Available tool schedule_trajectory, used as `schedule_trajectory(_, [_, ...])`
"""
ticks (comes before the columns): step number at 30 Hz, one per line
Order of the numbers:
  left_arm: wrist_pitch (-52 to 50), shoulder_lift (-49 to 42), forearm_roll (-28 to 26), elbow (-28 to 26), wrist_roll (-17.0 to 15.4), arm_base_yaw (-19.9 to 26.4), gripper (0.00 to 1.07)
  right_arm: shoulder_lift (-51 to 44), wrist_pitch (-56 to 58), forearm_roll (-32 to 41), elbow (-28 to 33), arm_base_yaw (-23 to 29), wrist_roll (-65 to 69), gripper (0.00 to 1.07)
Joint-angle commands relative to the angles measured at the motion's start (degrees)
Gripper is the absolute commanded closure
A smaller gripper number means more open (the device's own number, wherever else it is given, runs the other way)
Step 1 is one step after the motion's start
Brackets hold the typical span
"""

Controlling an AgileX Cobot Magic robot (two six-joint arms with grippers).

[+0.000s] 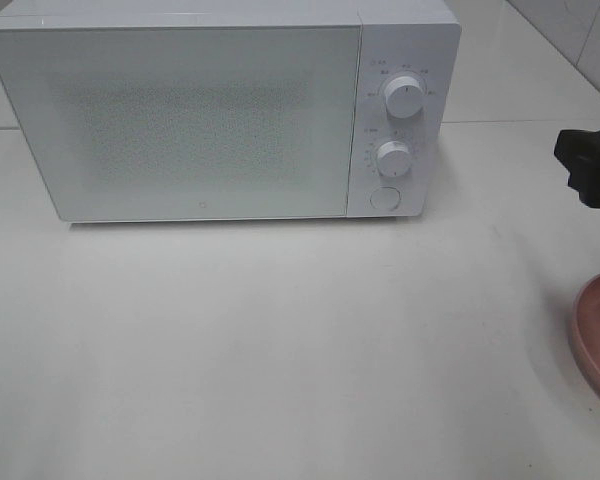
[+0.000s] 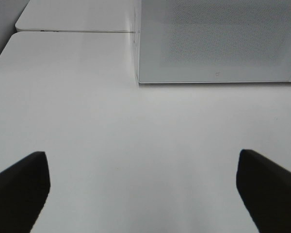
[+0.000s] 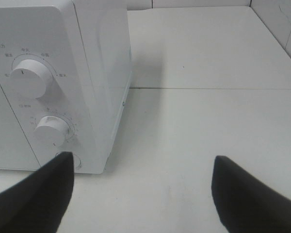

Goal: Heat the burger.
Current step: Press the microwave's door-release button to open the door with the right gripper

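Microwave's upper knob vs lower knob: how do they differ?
Upper knob looks larger than lower knob. Upper knob has a few printed labels in an arc; lower knob has a ring of fine ticks. Both are white, round, on the microwave's control panel, above the round button.

My fingers [image 2: 19, 191] are plain matte black wedges, and the blocky black lump beside the microwave [image 1: 220, 110] is probably my right arm [image 1: 590, 165].

White tabletop [image 1: 280, 350] (seam running across), pale tiled wall [image 1: 590, 30] behind, soft even light
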Motion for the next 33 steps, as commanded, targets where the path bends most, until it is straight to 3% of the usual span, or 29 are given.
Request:
schedule_trajectory(1, [-0.11,-1.03,-0.06,-0.06,-0.23,-0.29,0.06,1.72,-6.99,0.34,1.6,-0.34,-0.34,0.34])
schedule_trajectory(6, [-0.11,-1.03,-0.06,-0.06,-0.23,-0.29,0.06,6.42,-17.07,1.83,4.18,-0.34,-0.29,0.34])
schedule_trajectory(15, [-0.11,-1.03,-0.06,-0.06,-0.23,-0.29,0.06,14.27,-22.52,2.35,4.58,1.32,-0.46,0.34])
schedule_trajectory(19, [-0.11,-1.03,-0.06,-0.06,-0.23,-0.29,0.06,18.16,-23.55,8.88,4.58,7.79,-5.21,0.34])
schedule_trajectory(20, [-0.11,-1.03,-0.06,-0.06,-0.23,-0.29,0.06,19.88,-24.64,14.15,4.58,11.34,-9.34,0.34])
schedule_trajectory(21, [-0.11,-1.03,-0.06,-0.06,-0.23,-0.29,0.06,19.88,-24.64,14.15,4.58,11.34,-9.34,0.34])
schedule_trajectory(23, [-0.11,-1.03,-0.06,-0.06,-0.23,-0.29,0.06,21.77,-26.87,24.12,4.58,16.44,-13.81,0.34])
schedule_trajectory(24, [-0.11,-1.03,-0.06,-0.06,-0.23,-0.29,0.06,21.77,-26.87,24.12,4.58,16.44,-13.81,0.34])
schedule_trajectory(25, [-0.11,-1.03,-0.06,-0.06,-0.23,-0.29,0.06,22.75,-28.71,30.25,4.53,20.11,-15.99,0.34])
schedule_trajectory(27, [-0.11,-1.03,0.0,-0.06,-0.23,-0.29,0.06,23.09,-29.51,33.17,4.53,21.54,-17.53,0.34])
schedule_trajectory(28, [-0.11,-1.03,0.0,-0.06,-0.23,-0.29,0.06,24.18,-31.91,37.53,4.53,25.32,-19.77,0.34])
schedule_trajectory(33, [-0.11,-1.03,0.06,-0.06,-0.23,-0.29,0.07,26.18,-35.98,42.91,4.3,32.89,-20.51,0.34])
